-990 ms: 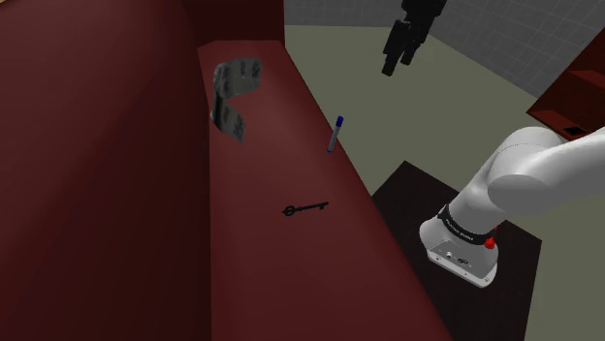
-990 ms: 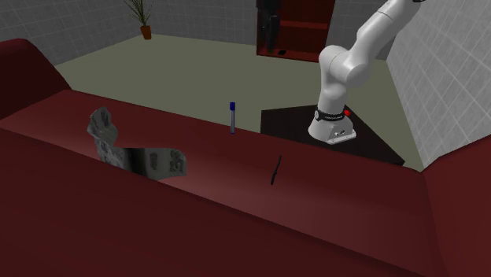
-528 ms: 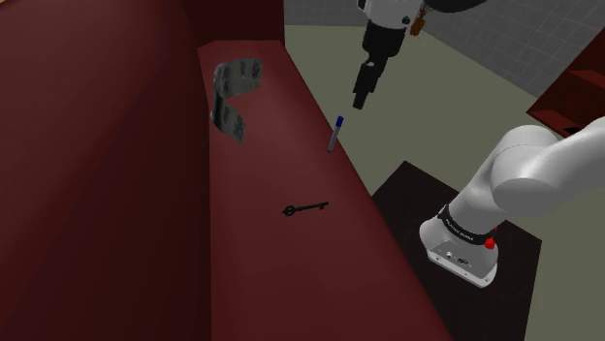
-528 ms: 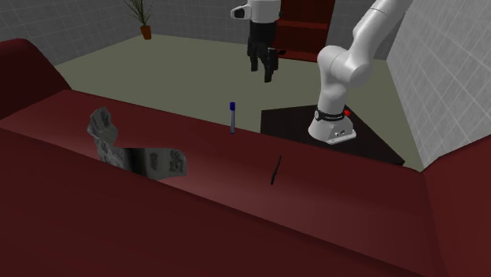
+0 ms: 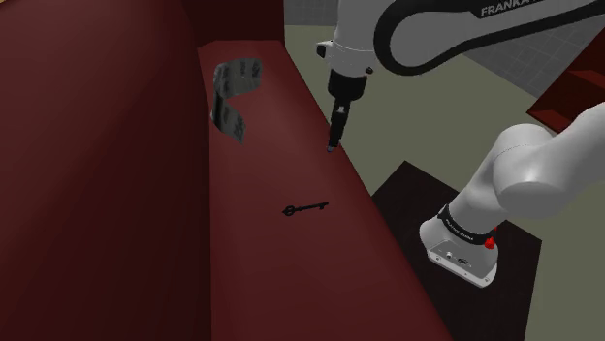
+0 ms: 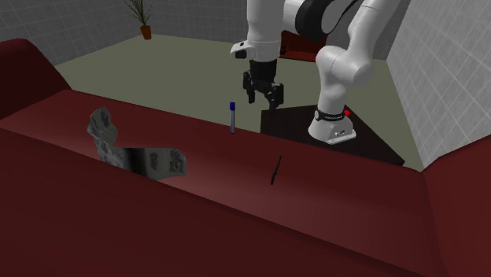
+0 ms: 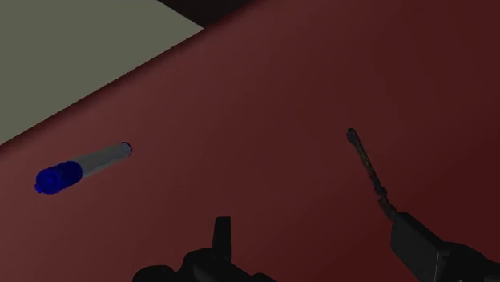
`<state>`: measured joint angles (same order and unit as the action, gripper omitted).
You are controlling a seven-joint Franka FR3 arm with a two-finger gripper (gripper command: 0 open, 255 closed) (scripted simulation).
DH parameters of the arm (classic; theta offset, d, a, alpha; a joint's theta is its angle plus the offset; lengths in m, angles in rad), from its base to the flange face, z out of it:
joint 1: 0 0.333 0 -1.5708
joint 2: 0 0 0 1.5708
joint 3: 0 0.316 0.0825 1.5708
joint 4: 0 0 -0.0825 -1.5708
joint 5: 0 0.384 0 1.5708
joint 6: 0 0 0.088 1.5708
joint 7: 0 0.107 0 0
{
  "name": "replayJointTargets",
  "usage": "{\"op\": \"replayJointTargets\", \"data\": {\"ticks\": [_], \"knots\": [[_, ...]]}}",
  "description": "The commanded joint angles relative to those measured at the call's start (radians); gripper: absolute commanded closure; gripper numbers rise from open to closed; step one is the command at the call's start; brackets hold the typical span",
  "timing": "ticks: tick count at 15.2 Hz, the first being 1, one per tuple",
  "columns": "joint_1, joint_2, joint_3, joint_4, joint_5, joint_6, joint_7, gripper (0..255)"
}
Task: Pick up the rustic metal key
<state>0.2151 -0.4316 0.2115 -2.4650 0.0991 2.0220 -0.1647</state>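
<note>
A thin dark key (image 5: 305,207) lies flat on the dark red sofa seat (image 5: 281,262); it also appears in the second exterior view (image 6: 276,169). My black gripper (image 6: 265,99) hangs open above the seat's front edge with nothing between its fingers, next to a blue-capped marker (image 6: 232,116). In the shoulder view the gripper (image 5: 335,134) is up and to the right of the key, well apart from it. The wrist view has the key (image 7: 370,172) just ahead of one finger (image 7: 421,248), and the marker (image 7: 84,167) lies off to the other side.
A crumpled grey object (image 5: 233,92) stands further along the seat, near the backrest (image 5: 107,174). The dark stand (image 5: 407,194) with the arm's base sits close to the sofa's front. A red shelf (image 6: 307,31) and a plant (image 6: 142,16) stand across the floor.
The arm has swung down and towards the shoulder view's left, from high over the floor to just above the seat edge beside the marker. The key and marker have not moved.
</note>
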Motion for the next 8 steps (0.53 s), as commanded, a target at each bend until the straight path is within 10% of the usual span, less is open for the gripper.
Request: {"op": "replayJointTargets", "data": {"ticks": [1, 8], "knots": [[0.022, 0.048, 0.018, -0.008, 0.000, 0.053, -0.033, 0], [0.095, 0.225, 0.093, -0.021, -0.015, 0.229, -0.121, 0]]}}
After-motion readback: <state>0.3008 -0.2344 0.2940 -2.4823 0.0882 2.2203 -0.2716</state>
